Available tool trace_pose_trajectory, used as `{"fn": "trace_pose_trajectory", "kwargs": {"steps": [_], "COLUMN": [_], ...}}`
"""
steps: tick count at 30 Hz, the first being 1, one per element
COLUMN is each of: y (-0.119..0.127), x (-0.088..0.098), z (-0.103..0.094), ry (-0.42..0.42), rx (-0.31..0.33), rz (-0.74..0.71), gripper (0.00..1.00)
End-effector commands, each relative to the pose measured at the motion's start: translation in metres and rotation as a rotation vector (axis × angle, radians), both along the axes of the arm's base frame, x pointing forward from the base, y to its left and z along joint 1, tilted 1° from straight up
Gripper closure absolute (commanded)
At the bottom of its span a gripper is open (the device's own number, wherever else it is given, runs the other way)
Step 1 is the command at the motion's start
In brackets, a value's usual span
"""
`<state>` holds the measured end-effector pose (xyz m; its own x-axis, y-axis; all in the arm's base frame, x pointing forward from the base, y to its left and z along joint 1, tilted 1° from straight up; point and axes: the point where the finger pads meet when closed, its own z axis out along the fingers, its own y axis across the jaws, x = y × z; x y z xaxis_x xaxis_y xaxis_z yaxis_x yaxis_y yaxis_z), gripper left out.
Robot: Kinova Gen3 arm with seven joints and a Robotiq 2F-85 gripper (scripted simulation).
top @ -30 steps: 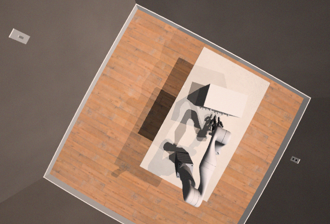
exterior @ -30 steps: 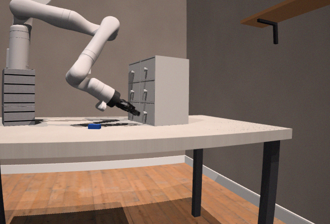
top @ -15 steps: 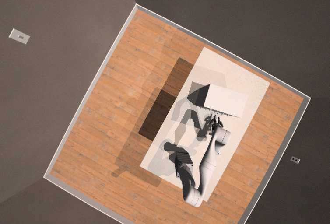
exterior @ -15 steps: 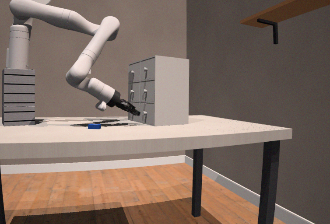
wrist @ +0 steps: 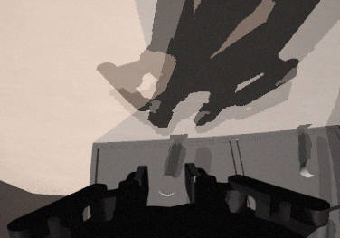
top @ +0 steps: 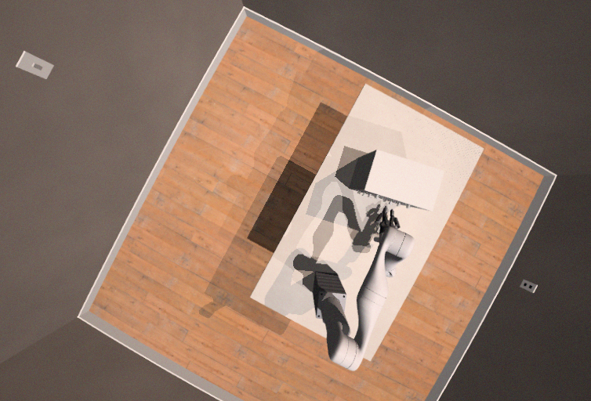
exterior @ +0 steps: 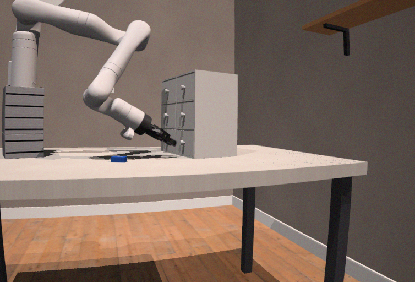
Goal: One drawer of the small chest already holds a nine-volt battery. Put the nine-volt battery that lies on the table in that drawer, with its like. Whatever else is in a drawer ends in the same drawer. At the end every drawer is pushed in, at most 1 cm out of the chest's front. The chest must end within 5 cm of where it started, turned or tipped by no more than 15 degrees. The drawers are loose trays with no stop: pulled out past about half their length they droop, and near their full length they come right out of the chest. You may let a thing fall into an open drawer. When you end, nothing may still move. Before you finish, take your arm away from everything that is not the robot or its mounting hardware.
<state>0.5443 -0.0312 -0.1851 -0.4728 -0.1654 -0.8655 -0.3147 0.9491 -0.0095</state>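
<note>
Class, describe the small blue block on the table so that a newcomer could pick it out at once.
Find the pale table and, on it, the tall light-grey chest. In the exterior view, look left from the chest's foot to the low block lying on the tabletop. It alone is bright blue; the chest and table around it are pale.
</note>
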Motion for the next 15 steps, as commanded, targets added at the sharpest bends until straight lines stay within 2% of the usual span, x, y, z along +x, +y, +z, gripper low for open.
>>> {"fn": "trace_pose_trajectory", "kwargs": {"steps": [1,15], "y": [0.001,0.007], "x": [0.003,0.02], "z": [0.001,0.001], "ry": [-0.003,-0.003], "rx": [0.0,0.0], "rz": [0.001,0.001], "gripper": [0.67,0.67]}}
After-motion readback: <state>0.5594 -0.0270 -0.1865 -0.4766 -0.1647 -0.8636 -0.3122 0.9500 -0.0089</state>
